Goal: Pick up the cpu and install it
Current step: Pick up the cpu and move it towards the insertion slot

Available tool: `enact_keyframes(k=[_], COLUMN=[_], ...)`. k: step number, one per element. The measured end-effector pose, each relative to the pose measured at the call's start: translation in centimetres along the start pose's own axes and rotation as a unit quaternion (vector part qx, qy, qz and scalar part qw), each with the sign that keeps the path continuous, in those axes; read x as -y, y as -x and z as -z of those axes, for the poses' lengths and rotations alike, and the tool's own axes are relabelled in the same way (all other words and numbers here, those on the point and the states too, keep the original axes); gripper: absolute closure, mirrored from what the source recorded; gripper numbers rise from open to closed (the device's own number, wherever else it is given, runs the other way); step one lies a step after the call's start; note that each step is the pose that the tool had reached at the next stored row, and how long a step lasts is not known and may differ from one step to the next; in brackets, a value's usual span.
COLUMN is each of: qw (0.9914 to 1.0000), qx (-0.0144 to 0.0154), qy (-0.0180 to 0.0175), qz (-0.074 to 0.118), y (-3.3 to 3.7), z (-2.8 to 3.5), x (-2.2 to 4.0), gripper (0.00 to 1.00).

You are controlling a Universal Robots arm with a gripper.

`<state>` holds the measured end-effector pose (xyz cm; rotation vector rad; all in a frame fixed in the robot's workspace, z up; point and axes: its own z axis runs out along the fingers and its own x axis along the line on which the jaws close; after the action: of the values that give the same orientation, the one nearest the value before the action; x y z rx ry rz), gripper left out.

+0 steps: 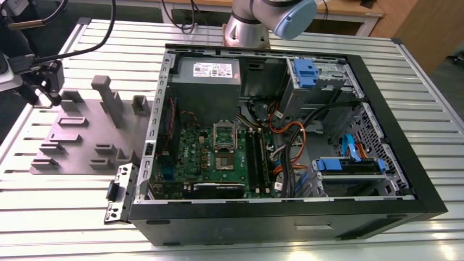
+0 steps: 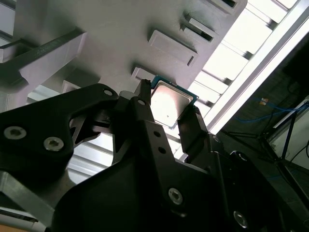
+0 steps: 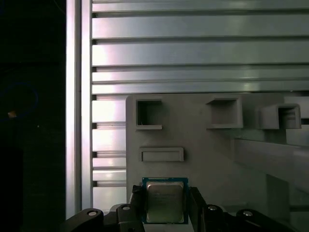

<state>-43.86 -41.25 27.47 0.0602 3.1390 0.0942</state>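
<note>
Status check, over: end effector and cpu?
End effector shut on cpu. Held at grey fixture plate, outside open computer case. Path looks unobstructed.

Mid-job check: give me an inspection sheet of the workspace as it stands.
Surface: slatted metal table.
Job's things: cpu between the fingers, over the grey fixture plate; socket inside the open computer case.
Clutter: nothing seen.
Grippers: gripper shut on the cpu's edges, at the exterior view's left.
Cables: cables bundled inside the case.
Surroundings: arm base beyond the case.
</note>
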Motion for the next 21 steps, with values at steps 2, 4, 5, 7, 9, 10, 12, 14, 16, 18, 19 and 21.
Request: enact_keyframes(k=[2, 4, 5, 7, 9, 10, 12, 14, 16, 18, 19, 21], qw=[1.00000, 1.00000, 1.00000, 1.00000, 1.00000, 1.00000, 1.00000, 1.00000, 1.00000, 1.00000, 1.00000, 1.00000], qx=[0.0000, 0.0000, 0.0000, 0.0000, 0.0000, 0.0000, 0.0000, 0.0000, 0.0000, -0.0001, 0.0000, 0.0000], qy=[0.0000, 0.0000, 0.0000, 0.0000, 0.0000, 0.0000, 0.0000, 0.0000, 0.0000, 0.0000, 0.0000, 0.0000], qz=[0.000, 0.000, 0.000, 0.000, 0.000, 0.000, 0.000, 0.000, 0.000, 0.000, 0.000, 0.000], y=[0.00, 0.00, 0.00, 0.00, 0.00, 0.00, 0.00, 0.00, 0.00, 0.00, 0.00, 0.00], z=[0.08, 0.15, 0.18, 0.25, 0.30, 0.33, 0.37, 0.40, 0.82, 0.84, 0.84, 0.86], x=[0.00, -0.01, -0.01, -0.02, -0.02, -0.02, -0.02, -0.02, -0.05, -0.05, -0.05, -0.05], gripper=[0.53, 0.53, 0.53, 0.53, 0.53, 0.53, 0.53, 0.53, 0.53, 0.53, 0.53, 0.53])
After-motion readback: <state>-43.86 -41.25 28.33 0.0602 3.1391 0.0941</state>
